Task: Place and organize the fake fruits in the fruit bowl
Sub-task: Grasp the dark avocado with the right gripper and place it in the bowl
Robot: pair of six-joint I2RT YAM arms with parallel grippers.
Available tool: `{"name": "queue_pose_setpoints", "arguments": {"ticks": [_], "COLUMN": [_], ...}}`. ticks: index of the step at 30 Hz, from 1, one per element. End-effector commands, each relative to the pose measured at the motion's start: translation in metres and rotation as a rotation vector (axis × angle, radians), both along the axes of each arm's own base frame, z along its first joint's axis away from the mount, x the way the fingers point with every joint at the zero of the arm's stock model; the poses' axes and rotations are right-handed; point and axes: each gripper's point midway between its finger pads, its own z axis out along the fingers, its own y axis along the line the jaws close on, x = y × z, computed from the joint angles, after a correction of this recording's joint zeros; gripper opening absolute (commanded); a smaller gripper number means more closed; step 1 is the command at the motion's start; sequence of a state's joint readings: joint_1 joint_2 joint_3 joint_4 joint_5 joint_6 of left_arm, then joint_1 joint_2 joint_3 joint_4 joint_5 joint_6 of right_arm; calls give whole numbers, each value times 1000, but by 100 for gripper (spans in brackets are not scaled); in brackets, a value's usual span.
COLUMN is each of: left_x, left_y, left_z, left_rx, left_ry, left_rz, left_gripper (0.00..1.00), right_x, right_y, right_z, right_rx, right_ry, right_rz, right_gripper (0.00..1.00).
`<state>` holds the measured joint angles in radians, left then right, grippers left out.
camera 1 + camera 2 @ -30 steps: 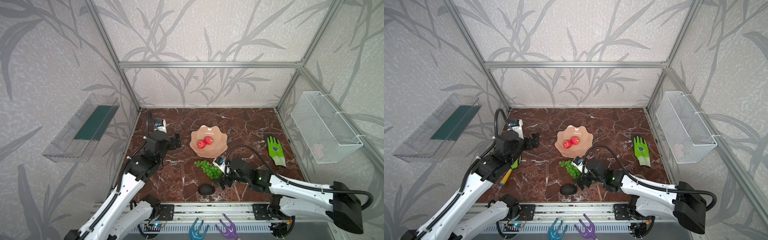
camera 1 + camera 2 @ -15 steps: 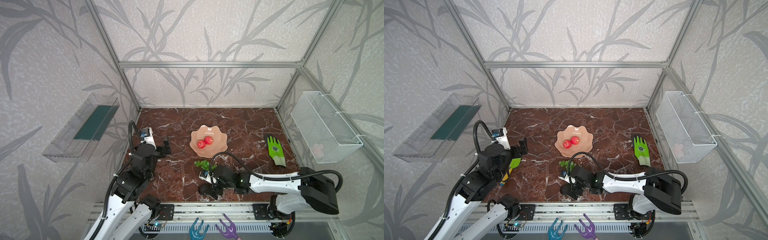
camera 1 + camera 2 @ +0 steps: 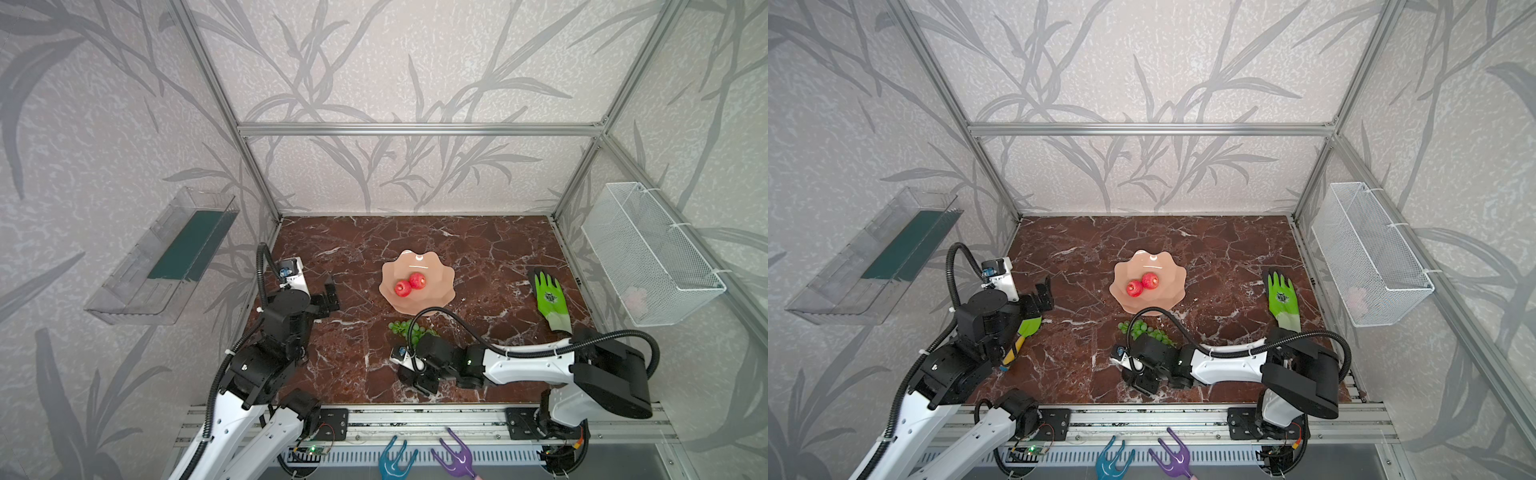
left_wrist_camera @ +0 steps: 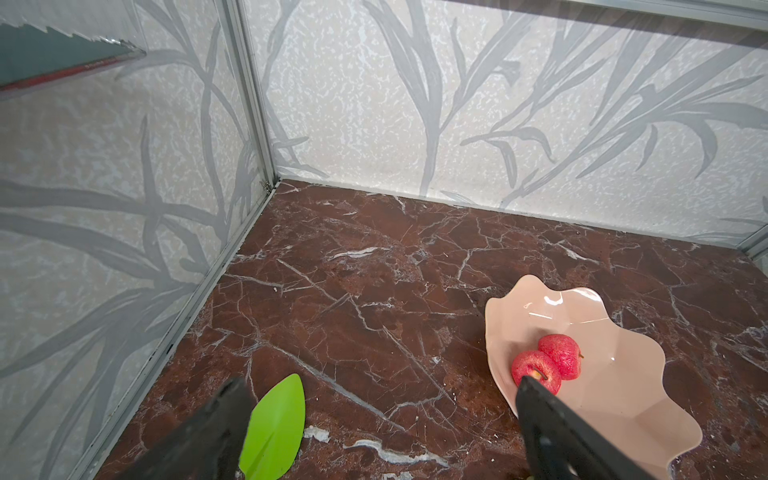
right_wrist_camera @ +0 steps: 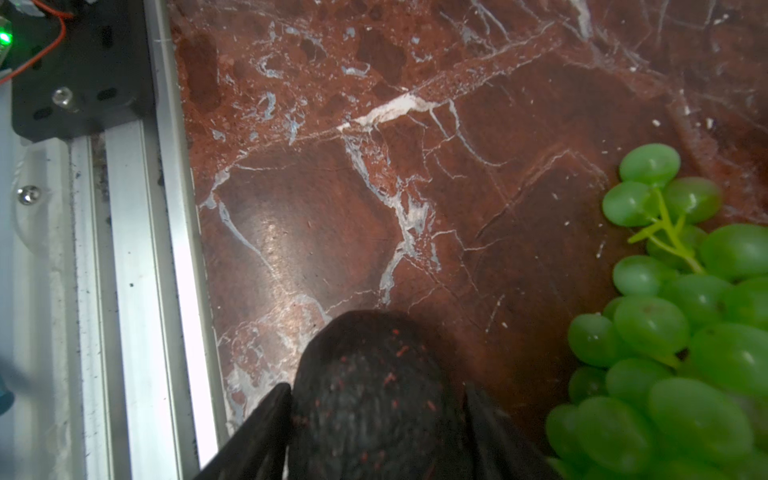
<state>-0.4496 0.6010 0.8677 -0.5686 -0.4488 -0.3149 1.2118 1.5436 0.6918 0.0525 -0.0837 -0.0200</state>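
Observation:
The peach-pink fruit bowl (image 3: 432,306) (image 3: 1163,307) (image 4: 623,399) stands mid-table with two red apples (image 3: 402,287) (image 3: 417,280) (image 4: 561,355) inside it. Green grapes (image 3: 401,327) (image 5: 665,332) lie on the marble just in front of the bowl. In the right wrist view, the black rough avocado (image 5: 374,386) sits between my right gripper's fingers (image 5: 274,415), which press both its sides. In both top views that gripper (image 3: 411,376) (image 3: 1140,380) is low near the front edge and covers the avocado. My left gripper (image 3: 330,291) (image 4: 380,382) hangs open and empty left of the bowl.
A green glove (image 3: 550,299) lies at the right. A white wire basket (image 3: 648,253) hangs on the right wall and a clear shelf (image 3: 166,257) on the left wall. A green leaf-shaped tool (image 3: 1030,326) (image 4: 274,424) lies under the left arm. The metal front rail (image 5: 137,249) runs beside the avocado.
My right gripper moved from the grapes to the avocado near the front edge and closed onto it. The left arm drew back towards the left.

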Motion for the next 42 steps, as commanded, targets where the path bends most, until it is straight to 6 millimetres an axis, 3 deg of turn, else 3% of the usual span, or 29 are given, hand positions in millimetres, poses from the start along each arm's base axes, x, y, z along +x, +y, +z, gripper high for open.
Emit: {"name": "queue_pose_setpoints", "arguments": {"ticks": [1,4,10,16,21,25,31,42], "left_x": [-4,-5,-8,-10,-10,-11,-12,-11], "left_y": [8,9,10,12,12,13,14,12], "left_z": [-4,-2,-2,-1,-1,-1,-2,-2], "left_rx": [13,12,2,-11,-12,-14,-14,-17], "left_ry": [7,1,-5,-19,-18,-20,-23,-23], "left_rz": [32,38,41,43,42,46,51,43], "left_gripper": [100,100,100,100,100,100,100,100], "right_x": [5,13,43,101,147,176,205,230], "right_y": [4,-3,-27,-53,-48,-36,-21,-15], "right_z": [18,36,92,134,151,139,100,47], "right_rx": [18,19,109,175,187,158,84,-11], "right_ry": [-23,-60,-150,-227,-278,-296,-272,-210], "right_rz": [-27,-83,-214,-331,-327,-299,-276,-256], "right_gripper": [57,52,48,47,47,47,46,46]}}
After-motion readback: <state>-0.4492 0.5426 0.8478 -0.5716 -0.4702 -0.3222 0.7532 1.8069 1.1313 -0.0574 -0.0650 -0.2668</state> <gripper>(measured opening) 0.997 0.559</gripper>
